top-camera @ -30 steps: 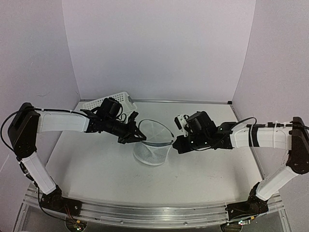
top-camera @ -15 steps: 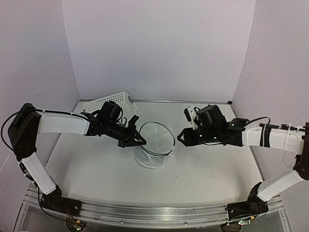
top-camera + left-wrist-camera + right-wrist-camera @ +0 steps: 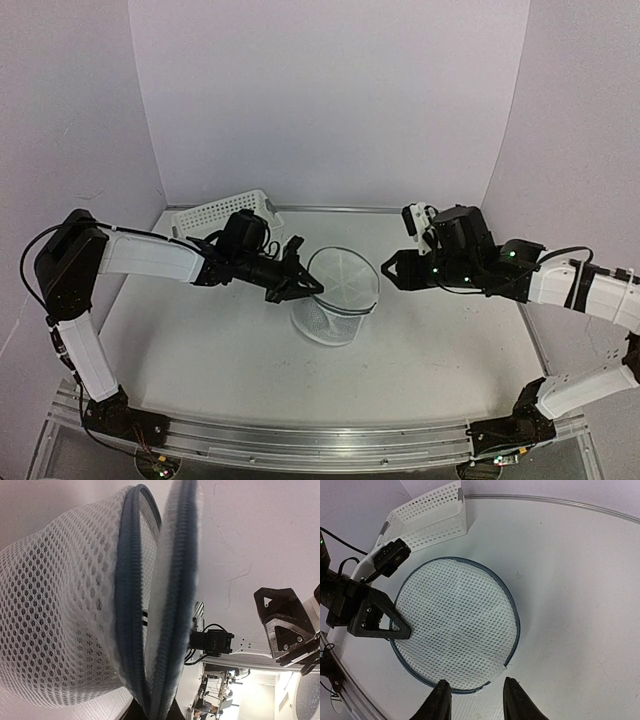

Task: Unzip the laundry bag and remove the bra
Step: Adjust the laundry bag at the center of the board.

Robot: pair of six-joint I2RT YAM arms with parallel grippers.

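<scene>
Left fingers [image 3: 297, 281] pinch one laundry bag [image 3: 338, 312]; right fingers [image 3: 441, 700] parted; one basket [image 3: 215, 215].

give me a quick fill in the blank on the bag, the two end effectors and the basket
1. The left end effector is shut on the bag's dark ____.
2. The right end effector is ____ and holds nothing.
3. The basket stands at the table's back ____ corner.
Missing words: rim; open; left.
</scene>
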